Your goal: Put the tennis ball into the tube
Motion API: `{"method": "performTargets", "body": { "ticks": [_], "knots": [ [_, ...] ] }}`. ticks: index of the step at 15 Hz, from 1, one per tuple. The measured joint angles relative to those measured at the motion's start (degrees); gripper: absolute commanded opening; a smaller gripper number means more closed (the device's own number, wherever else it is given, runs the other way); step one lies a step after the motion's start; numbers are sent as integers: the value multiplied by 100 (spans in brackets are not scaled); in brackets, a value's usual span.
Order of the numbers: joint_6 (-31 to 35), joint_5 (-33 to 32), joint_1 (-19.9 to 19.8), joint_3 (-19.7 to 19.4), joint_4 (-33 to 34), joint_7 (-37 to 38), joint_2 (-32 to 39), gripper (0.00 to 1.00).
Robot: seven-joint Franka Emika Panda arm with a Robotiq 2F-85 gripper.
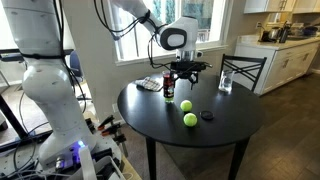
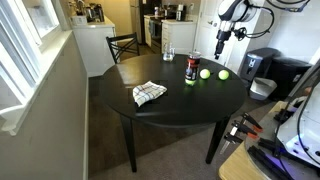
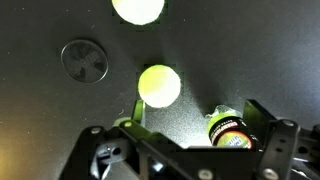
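Note:
The tube (image 1: 168, 84), a red and dark canister, stands upright on the round black table (image 1: 230, 128); it also shows in an exterior view (image 2: 192, 68) and in the wrist view (image 3: 228, 128), where something yellow-green sits at its bottom. Two tennis balls lie on the table: one near the tube (image 1: 186, 105) (image 2: 205, 73) (image 3: 159, 85), one farther off (image 1: 190, 120) (image 2: 223, 74) (image 3: 138, 8). My gripper (image 1: 185, 76) (image 2: 221, 38) (image 3: 195, 120) is open and empty. It hovers above the table over the nearer ball and beside the tube.
A small black disc (image 1: 207, 115) (image 3: 85, 58) lies by the balls. A clear glass (image 1: 226, 82) (image 2: 167, 55) and a checked cloth (image 1: 148, 84) (image 2: 149, 93) are on the table. A chair (image 1: 245, 68) stands behind it.

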Motion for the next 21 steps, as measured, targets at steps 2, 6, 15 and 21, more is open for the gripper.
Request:
{"method": "performTargets", "body": {
  "ticks": [2, 6, 15, 21],
  "knots": [
    [2, 0, -64, 3, 36, -1, 110, 100],
    [242, -50, -194, 22, 147, -85, 407, 100],
    [1067, -44, -535, 628, 490, -1153, 1269, 100],
    [1351, -33, -828, 1023, 575, -1734, 1640, 100]
  ]
}}
